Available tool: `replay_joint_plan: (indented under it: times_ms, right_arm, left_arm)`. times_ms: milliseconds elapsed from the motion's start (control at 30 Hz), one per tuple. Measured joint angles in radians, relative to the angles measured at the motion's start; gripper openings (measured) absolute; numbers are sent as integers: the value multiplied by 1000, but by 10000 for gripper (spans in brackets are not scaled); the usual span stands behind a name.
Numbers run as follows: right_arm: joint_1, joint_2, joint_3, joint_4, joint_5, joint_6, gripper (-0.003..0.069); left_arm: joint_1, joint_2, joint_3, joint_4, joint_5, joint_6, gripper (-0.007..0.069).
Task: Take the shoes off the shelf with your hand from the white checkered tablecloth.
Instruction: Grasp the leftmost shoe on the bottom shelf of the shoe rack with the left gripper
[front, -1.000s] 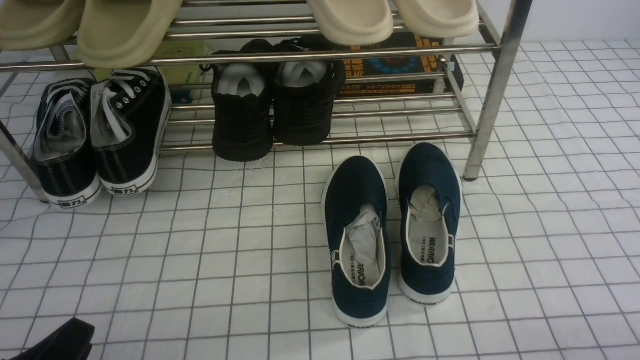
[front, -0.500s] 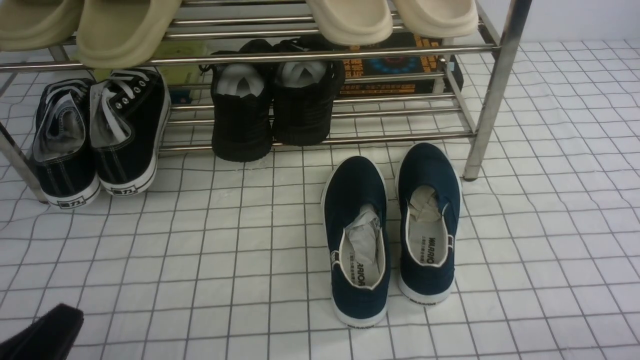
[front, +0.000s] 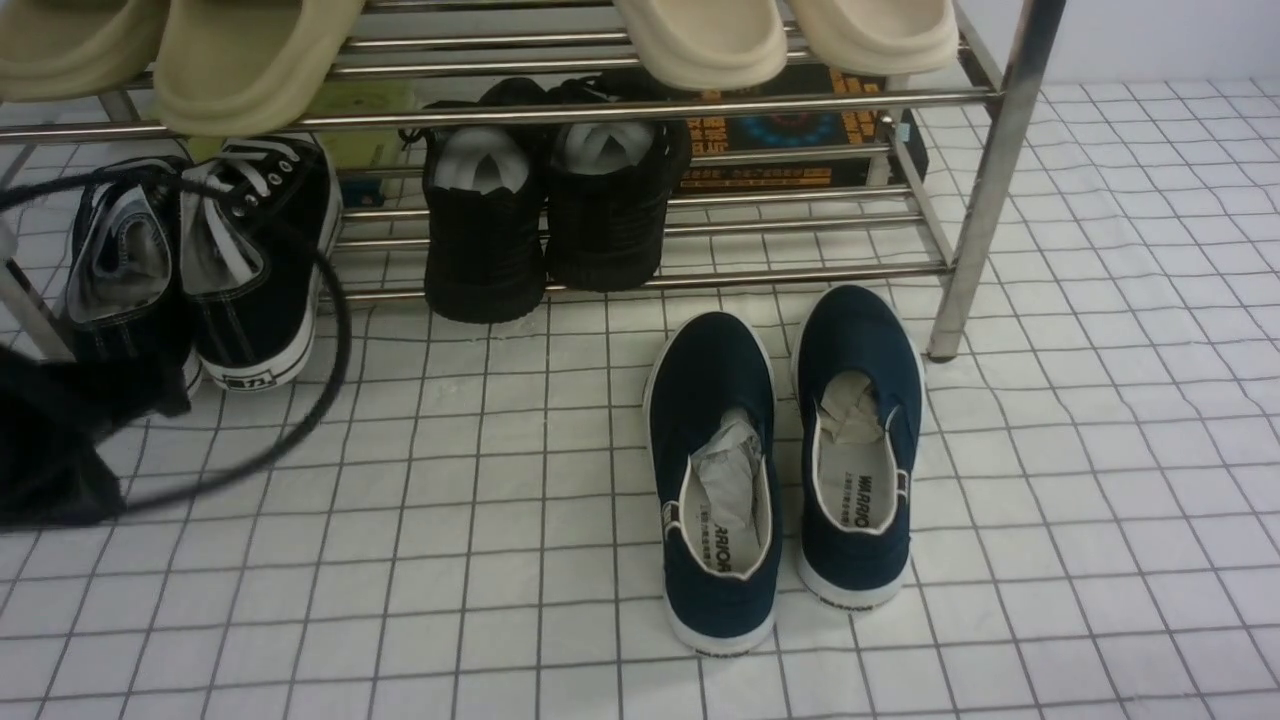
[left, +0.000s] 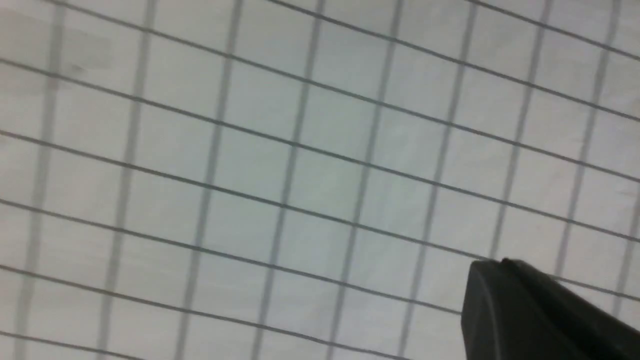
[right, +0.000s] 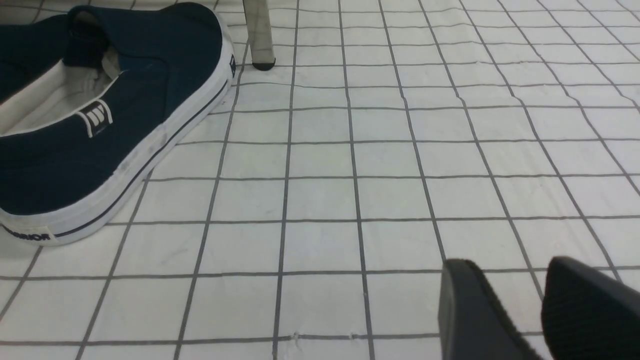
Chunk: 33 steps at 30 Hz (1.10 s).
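The shoes (front: 255, 265), black canvas sneakers with white laces, stand heels toward me at the left end of the chrome shelf (front: 985, 200), on its lower tier. My left arm (front: 55, 445) with its looping black cable (front: 335, 330) sits low in front of them and hides the left sneaker's heel. In the left wrist view my left gripper (left: 492, 265) is shut, empty, over the white checkered tablecloth (left: 260, 150). My right gripper (right: 510, 270) stands open over the tablecloth (right: 380, 165), holding nothing.
Navy slip-ons (front: 780, 470) lie on the cloth in front of the shelf's right leg (right: 257, 35); one slip-on (right: 110, 135) is near my right gripper. All-black knit shoes (front: 550, 225) sit mid-shelf, beige slippers (front: 250, 60) on top, a dark box (front: 790, 130) behind.
My left arm has come up from the bottom left corner to just before the sneakers, bringing its cable loop across them. The shoes have not moved.
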Motion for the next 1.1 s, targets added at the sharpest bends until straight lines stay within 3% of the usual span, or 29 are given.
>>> replay_joint_plan:
  times_ms: [167,467,700,1000,1100]
  right_arm:
    - [0,0,0,0,0,0,238]
    - [0,0,0,0,0,0,238]
    - [0,0,0,0,0,0,239]
    - [0,0,0,0,0,0,239]
    - [0,0,0,0,0,0,239]
  left_arm:
    - [34,190,-262,115,85,18,9]
    - [343,299,-357,-114,44,87,16]
    - [343,361,-357,-176,-107,96,49]
    - [284,486,-357,-165,-254,96,316]
    - [284,520,-357,-165,-284,96,362]
